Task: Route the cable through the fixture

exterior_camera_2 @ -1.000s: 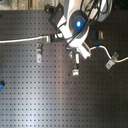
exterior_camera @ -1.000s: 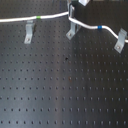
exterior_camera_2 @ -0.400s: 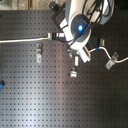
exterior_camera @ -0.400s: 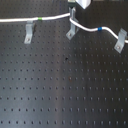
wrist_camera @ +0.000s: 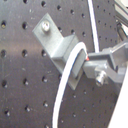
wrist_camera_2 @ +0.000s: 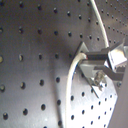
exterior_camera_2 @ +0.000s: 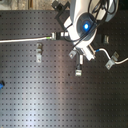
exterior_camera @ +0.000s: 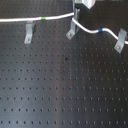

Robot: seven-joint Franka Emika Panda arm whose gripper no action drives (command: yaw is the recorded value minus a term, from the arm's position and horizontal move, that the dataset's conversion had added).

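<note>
Cable (exterior_camera: 90, 31): white cord across the upper part of the first exterior view, entering at the left edge, rising to the gripper at top centre, then sagging right past a blue band (exterior_camera: 100, 31); a green band (exterior_camera: 44, 19) sits upper left.
Fixture (exterior_camera: 71, 30): leaning silver clip at upper centre of the first exterior view; in the first wrist view the cable loops around its bent edge (wrist_camera: 70, 55), touching it.
Other clips: one upper left (exterior_camera: 29, 33), beside the cable, one at the right edge (exterior_camera: 119, 40), with the cable running through it.
Gripper (wrist_camera: 92, 61): fingers narrow, pinching the cable just beside the fixture.
Arm (exterior_camera_2: 82, 25): white body at top centre-right of the second exterior view.
Board (exterior_camera: 65, 90): black perforated plate; the lower two thirds of the first exterior view lie bare.
</note>
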